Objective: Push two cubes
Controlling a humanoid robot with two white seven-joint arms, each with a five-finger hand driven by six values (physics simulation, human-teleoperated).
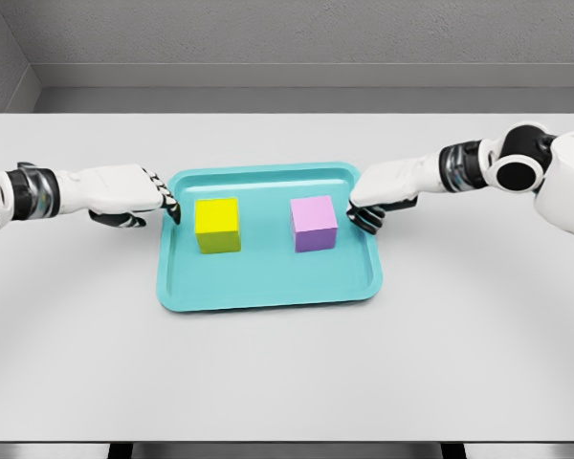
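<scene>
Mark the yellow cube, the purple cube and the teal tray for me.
yellow cube [218,226], head view, middle of its visible faces
purple cube [314,224], head view, middle of its visible faces
teal tray [268,282], head view, bare floor near the front rim

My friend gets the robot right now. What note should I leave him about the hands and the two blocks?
Left hand: fingers curled, holding nothing, at the teal tray's left rim, apart from the yellow cube.
Right hand: curled, holding nothing, at the right rim, near the purple cube, contact unclear.
Both cubes sit side by side on the tray with a gap between them.
Done: hands in place.
Left: probably push each cube inward.
</scene>
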